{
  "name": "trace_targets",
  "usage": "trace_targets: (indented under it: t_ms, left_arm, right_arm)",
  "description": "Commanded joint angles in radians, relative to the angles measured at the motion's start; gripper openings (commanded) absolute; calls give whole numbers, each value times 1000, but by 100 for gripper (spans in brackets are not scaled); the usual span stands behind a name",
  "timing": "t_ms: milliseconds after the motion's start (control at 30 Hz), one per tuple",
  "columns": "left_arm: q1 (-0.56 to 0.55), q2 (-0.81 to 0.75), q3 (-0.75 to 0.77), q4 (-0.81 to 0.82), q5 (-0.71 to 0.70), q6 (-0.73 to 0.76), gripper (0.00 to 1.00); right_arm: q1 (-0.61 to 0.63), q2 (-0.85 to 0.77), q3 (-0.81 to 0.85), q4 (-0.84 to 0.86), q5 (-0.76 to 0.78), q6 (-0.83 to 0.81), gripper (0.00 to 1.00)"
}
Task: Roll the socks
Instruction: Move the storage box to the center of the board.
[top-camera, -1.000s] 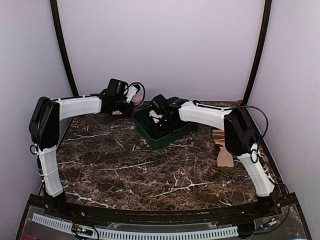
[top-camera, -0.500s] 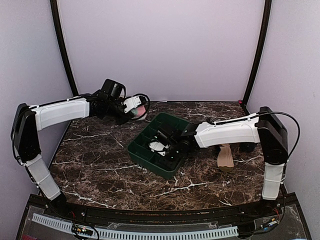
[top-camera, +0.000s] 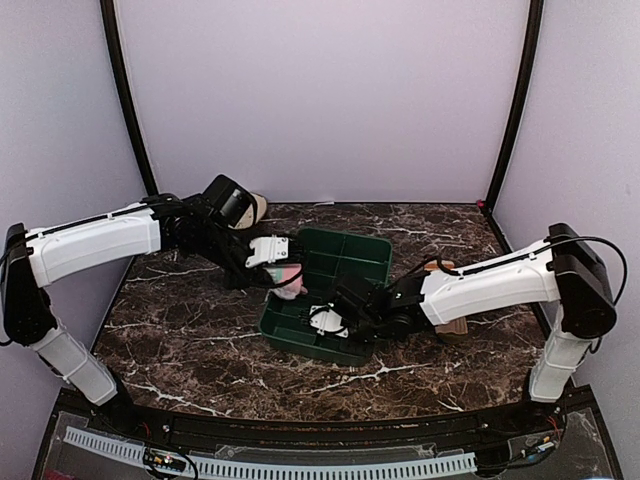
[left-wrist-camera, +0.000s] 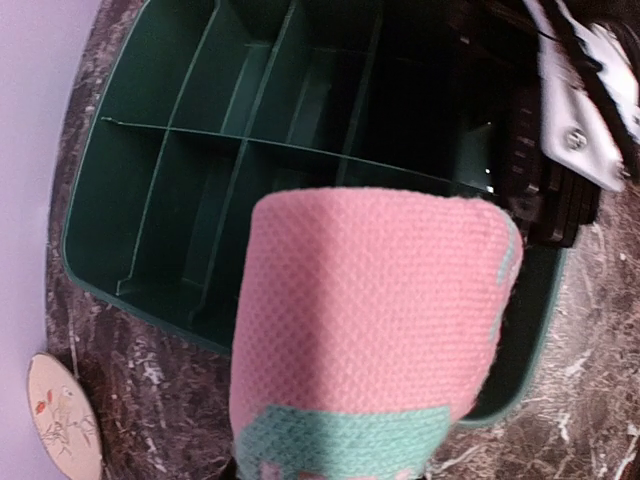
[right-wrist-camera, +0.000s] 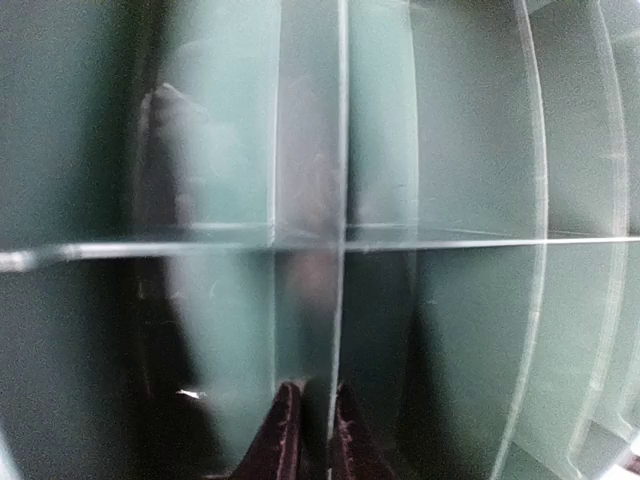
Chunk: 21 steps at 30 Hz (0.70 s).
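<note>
My left gripper (top-camera: 283, 272) is shut on the rolled pink sock (top-camera: 290, 282), which has a mint-green pattern, and holds it over the left edge of the green divided tray (top-camera: 365, 250). In the left wrist view the sock roll (left-wrist-camera: 370, 320) fills the foreground and hides my fingers. My right gripper (top-camera: 332, 318) is inside the tray, shut on a thin divider wall (right-wrist-camera: 342, 250), with one fingertip (right-wrist-camera: 283, 425) on each side of it. The tan sock (top-camera: 456, 330) lies at the right, mostly hidden under my right forearm.
A round beige patterned plate (top-camera: 256, 207) sits at the back left behind my left arm, and also shows in the left wrist view (left-wrist-camera: 62, 415). The tray (left-wrist-camera: 160, 200) has several compartments. Purple walls and black poles enclose the marble table (top-camera: 190, 330).
My right gripper has dragged the green tray forward. My left arm has swung from the back of the table down to the tray with the pink sock roll.
</note>
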Motion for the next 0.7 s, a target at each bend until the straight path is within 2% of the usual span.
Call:
trace_targets:
  t_ms: [0,233,367,667]
  left_arm:
    - [-31,-10,-16,-101,14,-45,0]
    - [-70,74,44,-108,-60,-110,0]
    - [-97,126,92,-109,-80,-124,0]
    - [-111,205,203,-150,-112,-153,0]
  right_arm:
    - [6,-45,-6,43,96,-2,16]
    - [6,-49,24,34,77,26,31]
    - [5,-103,24,60,79,70,43]
    - [6,-232,46,27,68,181,49]
